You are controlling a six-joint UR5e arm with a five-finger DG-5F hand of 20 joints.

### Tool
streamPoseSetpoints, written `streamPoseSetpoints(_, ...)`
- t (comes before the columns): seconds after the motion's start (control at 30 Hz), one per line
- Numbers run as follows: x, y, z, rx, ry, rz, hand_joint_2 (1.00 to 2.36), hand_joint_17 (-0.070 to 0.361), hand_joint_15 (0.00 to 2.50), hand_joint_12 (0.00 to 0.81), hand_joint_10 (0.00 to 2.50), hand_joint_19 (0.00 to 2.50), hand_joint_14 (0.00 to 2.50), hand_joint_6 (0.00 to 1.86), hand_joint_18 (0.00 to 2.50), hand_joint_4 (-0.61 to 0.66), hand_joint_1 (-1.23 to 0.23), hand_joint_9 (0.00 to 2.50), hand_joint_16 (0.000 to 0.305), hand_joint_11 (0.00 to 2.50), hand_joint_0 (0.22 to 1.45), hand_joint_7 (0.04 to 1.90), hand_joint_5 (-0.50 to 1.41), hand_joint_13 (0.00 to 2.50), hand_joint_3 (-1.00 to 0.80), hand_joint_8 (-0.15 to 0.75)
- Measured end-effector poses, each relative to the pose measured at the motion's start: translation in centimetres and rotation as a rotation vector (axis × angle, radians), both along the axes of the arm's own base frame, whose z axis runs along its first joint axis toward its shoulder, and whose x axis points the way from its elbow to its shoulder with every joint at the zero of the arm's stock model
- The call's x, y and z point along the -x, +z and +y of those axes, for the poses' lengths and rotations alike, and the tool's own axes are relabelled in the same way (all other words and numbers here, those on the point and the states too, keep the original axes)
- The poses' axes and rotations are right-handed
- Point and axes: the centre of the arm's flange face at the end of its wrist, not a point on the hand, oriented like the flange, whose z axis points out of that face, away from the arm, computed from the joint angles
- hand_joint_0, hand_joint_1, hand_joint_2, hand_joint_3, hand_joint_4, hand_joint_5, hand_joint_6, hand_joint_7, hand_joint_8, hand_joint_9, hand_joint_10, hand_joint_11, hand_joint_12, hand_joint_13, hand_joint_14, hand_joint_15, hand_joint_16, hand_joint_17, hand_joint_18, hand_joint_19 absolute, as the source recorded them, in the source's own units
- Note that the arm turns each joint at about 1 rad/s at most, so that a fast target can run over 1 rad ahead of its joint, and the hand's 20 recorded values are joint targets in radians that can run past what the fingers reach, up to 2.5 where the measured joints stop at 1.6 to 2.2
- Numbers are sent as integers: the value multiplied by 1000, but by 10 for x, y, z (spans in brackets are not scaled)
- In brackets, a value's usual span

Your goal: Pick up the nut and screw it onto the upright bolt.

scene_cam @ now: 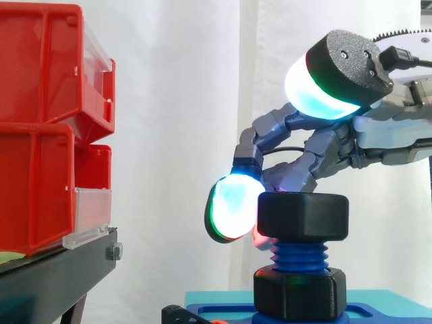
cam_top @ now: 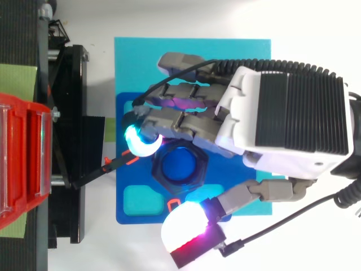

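Observation:
A black hex nut sits on top of the upright blue bolt, a few threads above a second black nut at the bolt's foot. From above, the nut's rim rings the blue bolt end. My hand comes in from the right with its fingers curled round the nut's far and left sides. One glowing fingertip lies against the nut's left face. The thumb's pad stands raised above and apart from the nut on the near side.
The bolt stands in a dark blue holder on a cyan plate. Red bins are stacked on a black stand to the left, a short gap from the plate.

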Motion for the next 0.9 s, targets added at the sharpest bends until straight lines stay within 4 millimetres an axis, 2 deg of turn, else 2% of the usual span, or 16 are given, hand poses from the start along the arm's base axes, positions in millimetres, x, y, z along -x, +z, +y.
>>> streamPoseSetpoints(0.13,0,0,-7,-1,4,1,1000,76,0,319,0,0,0,505,253,296,-232,1071,34,0,456,1132,-21,637,-500,343)
streamPoseSetpoints(0.33,1,-1,-16,1,7,6,1000,70,0,306,0,0,0,505,320,226,-235,1210,31,0,468,1232,24,751,-500,335)
streamPoseSetpoints(0.37,1,-1,-18,1,7,7,1000,64,0,295,0,0,0,503,398,126,-245,1383,28,0,475,1359,69,847,-500,290)
streamPoseSetpoints(0.4,1,-1,-19,1,8,7,1000,57,0,282,2,0,0,501,496,74,-256,1534,25,32,480,1408,86,965,-500,264)
streamPoseSetpoints(0.47,1,-1,-23,1,8,8,1000,49,0,260,2,0,0,509,619,41,-266,1634,22,43,482,1427,99,1062,-500,234)
streamPoseSetpoints(0.53,1,-1,-27,1,9,8,1000,44,3,242,2,0,0,544,753,39,-267,1796,19,101,483,1373,102,1202,-500,205)
streamPoseSetpoints(0.6,2,-1,-29,1,10,8,1000,38,12,228,5,0,0,549,893,42,-273,1854,17,145,481,1354,104,1271,-500,190)
streamPoseSetpoints(0.63,2,-1,-31,1,11,9,1000,38,9,228,5,0,0,550,894,42,-272,1858,17,153,481,1354,104,1273,-500,195)
streamPoseSetpoints(0.67,2,-1,-31,0,12,8,1000,31,0,234,6,0,0,553,945,44,-272,1961,14,176,476,1346,106,1356,-500,240)
streamPoseSetpoints(0.7,2,-1,-32,0,13,8,1000,28,0,252,6,0,1,554,970,45,-271,1961,12,172,474,1348,106,1415,-500,266)
streamPoseSetpoints(0.9,1,-1,-33,0,18,6,1000,22,0,265,9,0,0,557,1022,44,-269,2031,10,182,469,1335,107,1520,-500,313)
